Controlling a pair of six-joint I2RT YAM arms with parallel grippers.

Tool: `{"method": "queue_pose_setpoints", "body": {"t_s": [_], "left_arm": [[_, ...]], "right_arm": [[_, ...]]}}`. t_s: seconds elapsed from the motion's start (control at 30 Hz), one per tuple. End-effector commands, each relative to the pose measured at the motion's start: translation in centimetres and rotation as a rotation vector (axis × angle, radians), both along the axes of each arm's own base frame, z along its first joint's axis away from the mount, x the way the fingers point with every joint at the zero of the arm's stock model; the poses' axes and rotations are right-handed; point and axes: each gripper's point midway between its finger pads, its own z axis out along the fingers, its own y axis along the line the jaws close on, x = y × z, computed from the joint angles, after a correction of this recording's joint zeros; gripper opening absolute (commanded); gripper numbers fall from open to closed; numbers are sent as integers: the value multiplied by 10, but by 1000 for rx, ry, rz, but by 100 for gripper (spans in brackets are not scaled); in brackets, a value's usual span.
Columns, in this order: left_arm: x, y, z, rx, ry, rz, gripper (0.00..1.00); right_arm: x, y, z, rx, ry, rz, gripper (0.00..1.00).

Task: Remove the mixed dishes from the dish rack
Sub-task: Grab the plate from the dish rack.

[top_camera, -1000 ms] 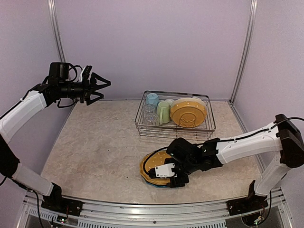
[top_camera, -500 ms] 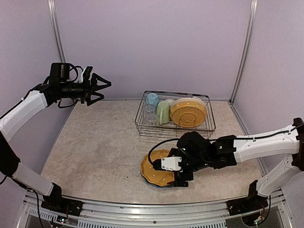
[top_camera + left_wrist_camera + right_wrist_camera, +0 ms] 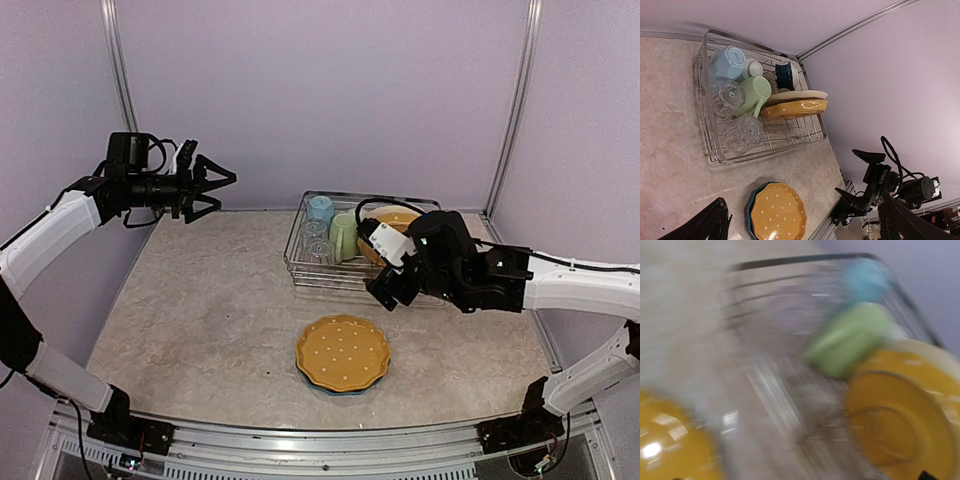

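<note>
Over the dish rack (image 3: 320, 272) front, right gripper (image 3: 388, 290) blurred, its jaws open; left gripper (image 3: 215, 183) spread, empty. We'd approach the racked dotted plate (image 3: 795, 108) edge-on, pinch its rim

motion-blurred | dish rack (image 3: 765, 330) | pale green mug (image 3: 850, 337) beside yellow plate (image 3: 900, 415)

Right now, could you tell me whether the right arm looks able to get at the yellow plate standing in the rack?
Probably yes. The right claw is open and empty just in front of the dish rack, and the yellow plate stands on edge there with nothing over its rim.
</note>
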Motion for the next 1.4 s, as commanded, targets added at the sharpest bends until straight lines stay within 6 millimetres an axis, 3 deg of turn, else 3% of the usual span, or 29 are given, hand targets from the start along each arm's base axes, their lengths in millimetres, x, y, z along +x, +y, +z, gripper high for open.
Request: {"method": "queue_pose_setpoints", "body": {"t_s": [0.0,0.27,0.43,0.63,0.87,1.37], "left_arm": [[-2,-6,1,0,2,-23,99],[-8,-11,4,-17,6,-49,99],[-12,-16,7,-26,5,-68,99],[-15,-20,9,-41,9,-86,99],[-18,-20,13,-52,0,-97,99],[-21,-22,16,-71,2,-112,99]], "right_arm": [[35,-28,4,-17,13,-147,100],[72,-52,25,112,53,-118,100],[65,-49,35,179,115,142,89],[71,-77,51,148,-24,301,87],[75,-81,43,36,-96,489,84],[137,-109,9,44,29,489,74]]}}
